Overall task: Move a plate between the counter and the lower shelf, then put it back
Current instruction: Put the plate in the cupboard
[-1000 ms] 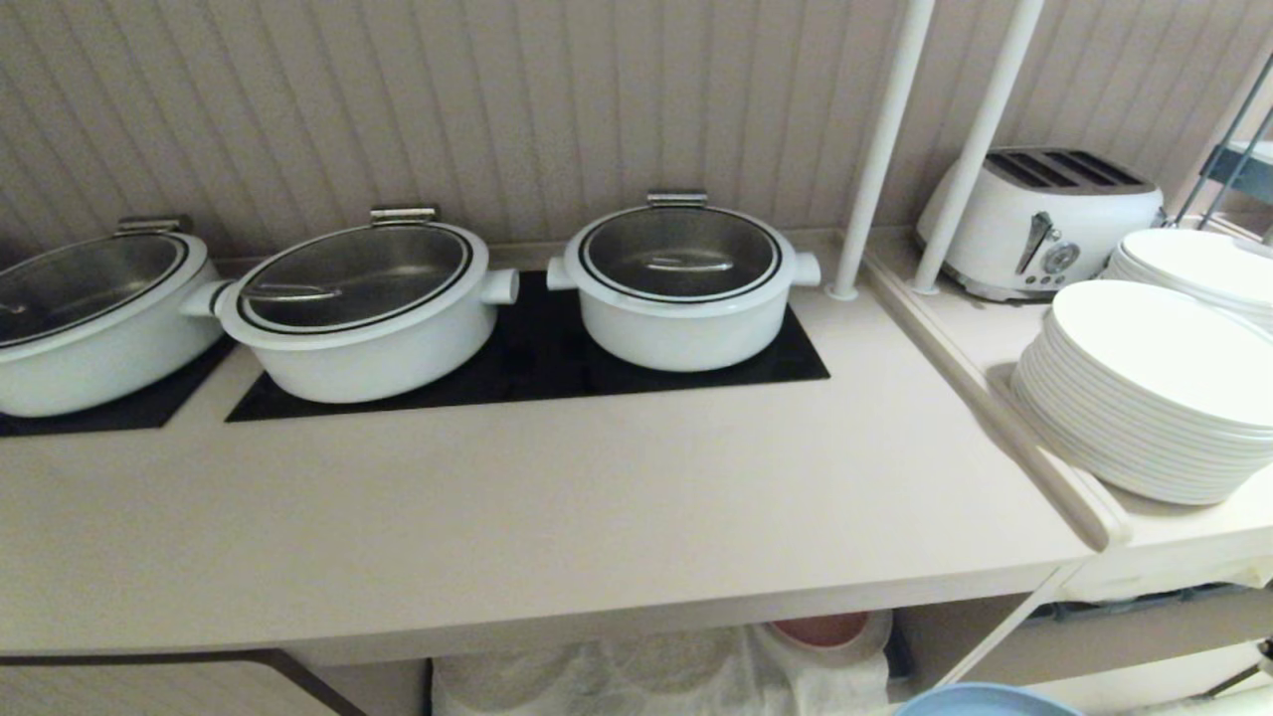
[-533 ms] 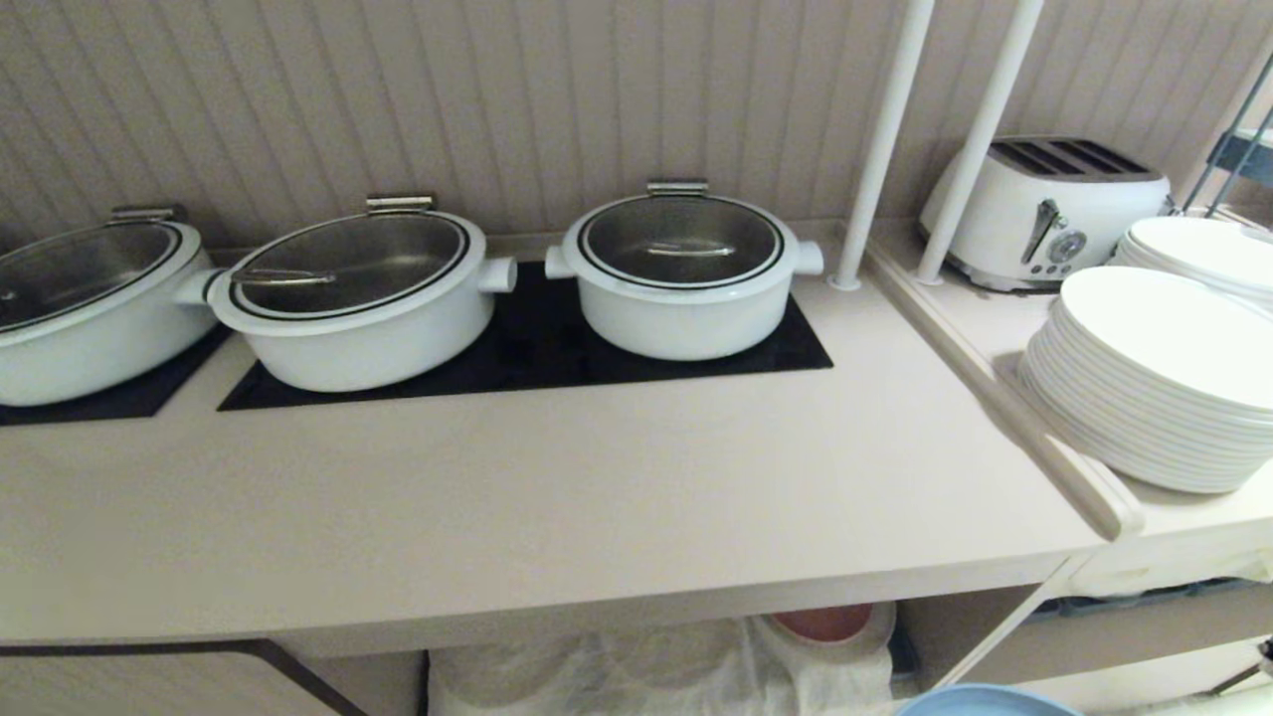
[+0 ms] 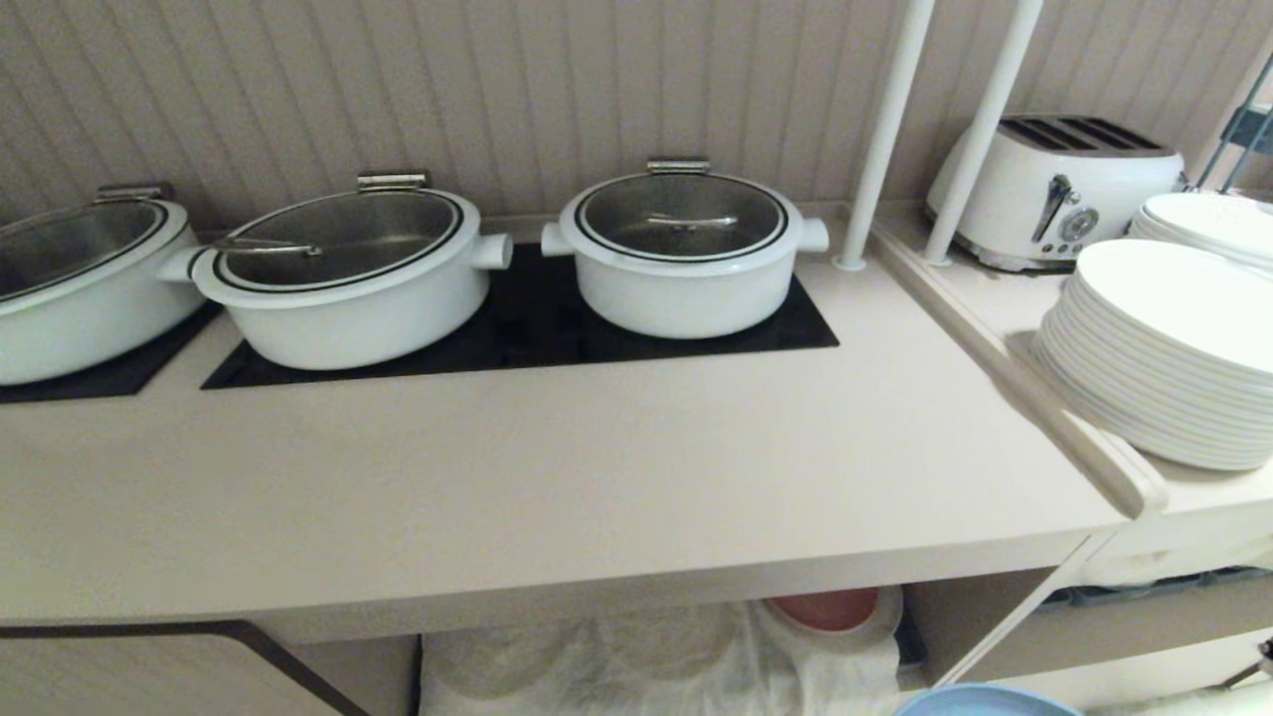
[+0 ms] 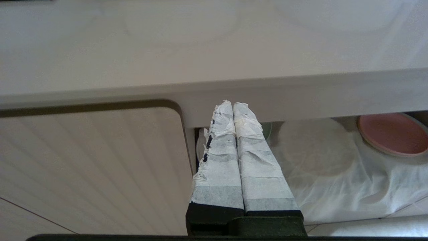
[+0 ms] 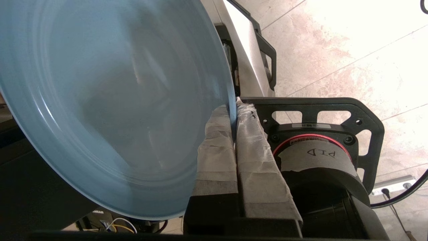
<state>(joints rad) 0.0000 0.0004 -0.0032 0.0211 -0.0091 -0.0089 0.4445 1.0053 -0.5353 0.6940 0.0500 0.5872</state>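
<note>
The light-blue plate point(image 5: 100, 100) hangs tilted below the counter's level; only its top edge point(image 3: 985, 701) shows at the bottom of the head view. My right gripper point(image 5: 235, 107) is shut on the plate's rim, one finger on each face. The pale-beige counter point(image 3: 597, 467) stretches ahead, with the lower shelf point(image 3: 636, 671) and its wrinkled white cloth under it. My left gripper point(image 4: 233, 104) is shut and empty, held in front of the counter's front edge point(image 4: 301, 90), beside the shelf opening point(image 4: 334, 180).
Three white lidded pots point(image 3: 681, 249) stand on black hob panels point(image 3: 517, 333). A side ledge on the right carries stacked white plates point(image 3: 1164, 348) and a toaster point(image 3: 1054, 189). Two white poles point(image 3: 880, 139) rise between. A pink plate point(image 3: 825, 609) lies in the shelf.
The whole head view has slid upward as the camera sank: pots and counter sit higher in the picture and more of the shelf shows. The plate stays at the bottom edge.
</note>
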